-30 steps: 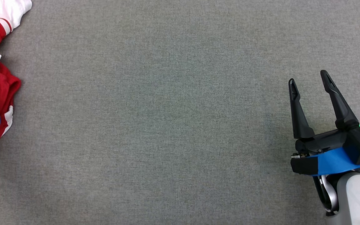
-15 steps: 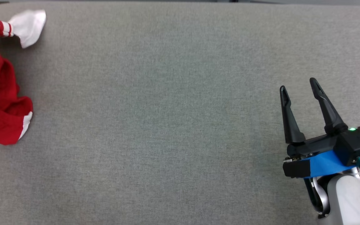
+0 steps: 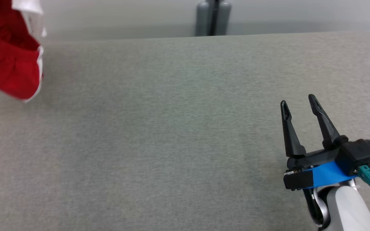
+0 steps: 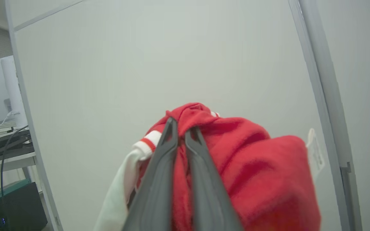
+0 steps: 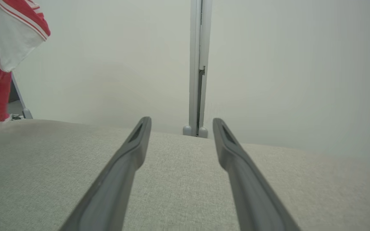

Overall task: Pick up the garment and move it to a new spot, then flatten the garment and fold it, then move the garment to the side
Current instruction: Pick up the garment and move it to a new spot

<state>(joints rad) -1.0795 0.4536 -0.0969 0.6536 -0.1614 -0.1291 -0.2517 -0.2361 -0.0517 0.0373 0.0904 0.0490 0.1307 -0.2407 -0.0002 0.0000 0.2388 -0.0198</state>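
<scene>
One bunch of the soft, limp garment [image 4: 252, 179] sits clamped in the left gripper [image 4: 182, 125]. The empty, wide-open right gripper [image 3: 297, 100] could take its white edge [image 3: 39, 67].

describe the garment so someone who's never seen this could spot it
Start from the wide grey table and look to its far left corner in the head view. A bunched garment hangs there, pinched in the left gripper. Its bright red cloth with white trim stands out against the grey.
</scene>
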